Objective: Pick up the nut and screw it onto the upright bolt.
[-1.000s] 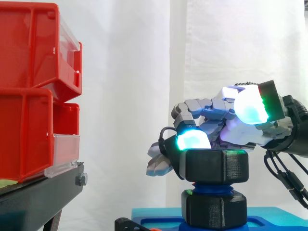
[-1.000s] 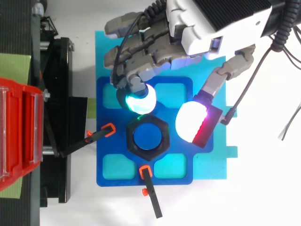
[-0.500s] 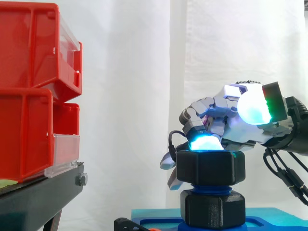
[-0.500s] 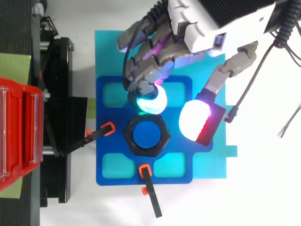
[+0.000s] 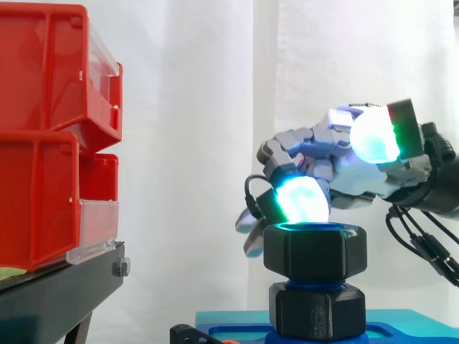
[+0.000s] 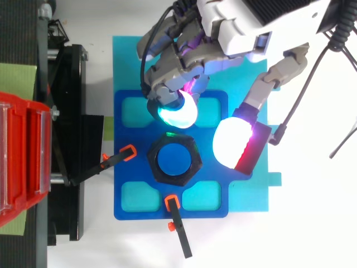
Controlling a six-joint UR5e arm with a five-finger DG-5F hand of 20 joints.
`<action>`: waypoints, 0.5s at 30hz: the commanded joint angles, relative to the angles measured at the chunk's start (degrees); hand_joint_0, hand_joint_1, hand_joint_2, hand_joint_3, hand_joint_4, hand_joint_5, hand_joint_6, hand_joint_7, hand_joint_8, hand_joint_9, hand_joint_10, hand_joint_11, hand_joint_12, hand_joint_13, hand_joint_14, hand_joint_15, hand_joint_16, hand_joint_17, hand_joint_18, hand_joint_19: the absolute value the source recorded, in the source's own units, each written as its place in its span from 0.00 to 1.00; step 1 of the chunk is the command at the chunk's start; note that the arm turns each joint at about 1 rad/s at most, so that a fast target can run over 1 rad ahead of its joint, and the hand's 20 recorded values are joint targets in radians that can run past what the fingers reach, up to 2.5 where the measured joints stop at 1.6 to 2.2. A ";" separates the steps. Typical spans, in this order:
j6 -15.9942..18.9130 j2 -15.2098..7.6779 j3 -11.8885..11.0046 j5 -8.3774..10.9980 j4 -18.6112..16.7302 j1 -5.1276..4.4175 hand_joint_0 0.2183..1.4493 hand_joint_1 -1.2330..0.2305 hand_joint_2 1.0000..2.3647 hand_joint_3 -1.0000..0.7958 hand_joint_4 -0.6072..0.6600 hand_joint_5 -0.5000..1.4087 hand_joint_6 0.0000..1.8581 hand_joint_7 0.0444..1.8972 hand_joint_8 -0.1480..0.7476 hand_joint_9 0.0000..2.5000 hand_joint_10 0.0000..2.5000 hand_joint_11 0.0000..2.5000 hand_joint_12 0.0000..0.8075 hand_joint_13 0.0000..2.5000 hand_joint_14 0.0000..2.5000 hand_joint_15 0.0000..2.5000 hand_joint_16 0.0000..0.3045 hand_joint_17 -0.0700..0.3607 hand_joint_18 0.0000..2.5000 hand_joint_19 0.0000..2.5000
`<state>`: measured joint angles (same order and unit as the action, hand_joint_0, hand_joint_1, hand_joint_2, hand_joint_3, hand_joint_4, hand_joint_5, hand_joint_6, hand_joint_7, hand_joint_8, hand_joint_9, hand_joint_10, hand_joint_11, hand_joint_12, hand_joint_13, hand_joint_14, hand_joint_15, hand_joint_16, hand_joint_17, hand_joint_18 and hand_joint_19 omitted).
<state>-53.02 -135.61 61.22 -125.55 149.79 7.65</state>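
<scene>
Nearest us, lower centre, the black hexagonal plastic nut (image 5: 315,249) sits on the blue upright bolt (image 6: 174,160), its thread mostly hidden. Behind, the hand (image 5: 337,172) curls its fingers on nothing. Whether 1 cyan pad (image 5: 303,201) touches the nut's rim we cannot tell.

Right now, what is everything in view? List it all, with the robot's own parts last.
bins: two, red, stacked at left on the stand
stand: one, black, under the bins
curtain: one, white, behind
sheet: one, cyan, under the plate
plate: one, blue with cyan pockets, centre
bolt: one, blue, upright mid-plate
nut: one, black, on the bolt's top
hex base: one, black, at the bolt's foot
clamps: two, black and orange, plate's left and bottom edges
hand: one, grey-white, fingers curled above the nut
</scene>
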 commanded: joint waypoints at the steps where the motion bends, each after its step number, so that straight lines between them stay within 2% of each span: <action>1: 0.28 0.00 -1.81 -1.02 0.86 0.35 0.22 0.67 0.00 0.28 0.62 0.27 0.27 0.79 0.41 0.48 0.00 0.03 0.31 0.30 0.00 0.00 0.10 0.31 0.22 0.02; 3: 0.55 0.00 -2.16 -1.63 1.03 0.70 0.22 0.67 0.00 0.28 0.63 0.26 0.27 0.79 0.42 0.48 0.00 0.03 0.31 0.30 0.00 0.00 0.10 0.32 0.22 0.02; 5: 0.55 0.00 -2.16 -1.54 1.03 0.70 0.22 0.67 0.00 0.28 0.65 0.25 0.27 0.73 0.41 0.46 0.00 0.02 0.32 0.30 0.00 0.00 0.10 0.32 0.22 0.02; 9: 0.72 0.00 -2.16 -1.63 0.59 0.70 0.21 0.67 0.00 0.28 0.67 0.24 0.27 0.61 0.42 0.45 0.00 0.01 0.33 0.29 0.00 0.00 0.11 0.33 0.21 0.02; 10: 0.99 0.00 -2.78 -1.72 0.24 0.70 0.21 0.67 0.00 0.28 0.69 0.23 0.27 0.55 0.42 0.44 0.00 0.01 0.34 0.28 0.00 0.00 0.11 0.34 0.20 0.02; 11: 0.99 0.00 -2.78 -1.72 0.24 0.70 0.21 0.67 0.00 0.28 0.70 0.22 0.27 0.48 0.42 0.41 0.00 0.00 0.35 0.27 0.00 0.00 0.11 0.34 0.20 0.02; 15: 1.25 0.00 -3.30 -1.90 -0.55 0.35 0.20 0.67 0.00 0.28 0.67 0.20 0.27 0.37 0.40 0.29 0.00 0.00 0.38 0.20 0.00 0.00 0.13 0.37 0.13 0.00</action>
<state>-51.92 -135.62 58.20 -127.36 149.82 8.21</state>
